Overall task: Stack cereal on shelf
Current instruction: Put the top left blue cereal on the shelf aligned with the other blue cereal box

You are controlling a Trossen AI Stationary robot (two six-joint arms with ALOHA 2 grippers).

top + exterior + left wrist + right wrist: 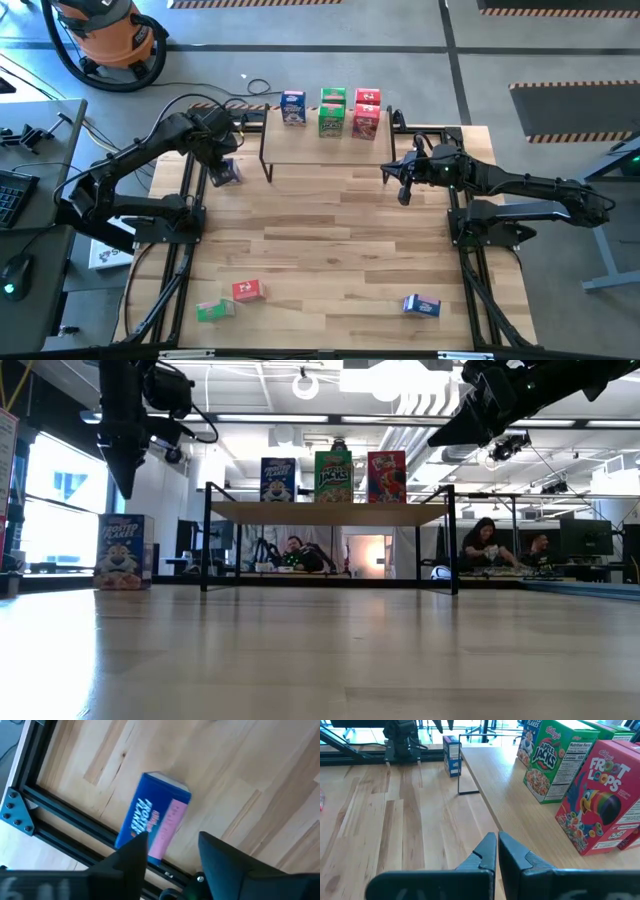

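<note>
A blue cereal box (123,552) stands upright on its bottom on the table, left of the shelf (330,512). It also shows in the left wrist view (152,815) and the high view (229,172). My left gripper (125,490) hangs just above it, pointing down, open (172,840), with nothing between its fingers. On the shelf (330,150) stand blue (293,107), green (332,110) and red (366,115) cereal boxes. My right gripper (497,850) is shut and holds nothing, raised at the shelf's right end (403,190).
Three more boxes lie near the table's front edge: green (213,309), red (247,290) and blue (421,305). A black frame rail (60,815) runs along the table's left edge close to the standing box. People sit in the room beyond (485,540).
</note>
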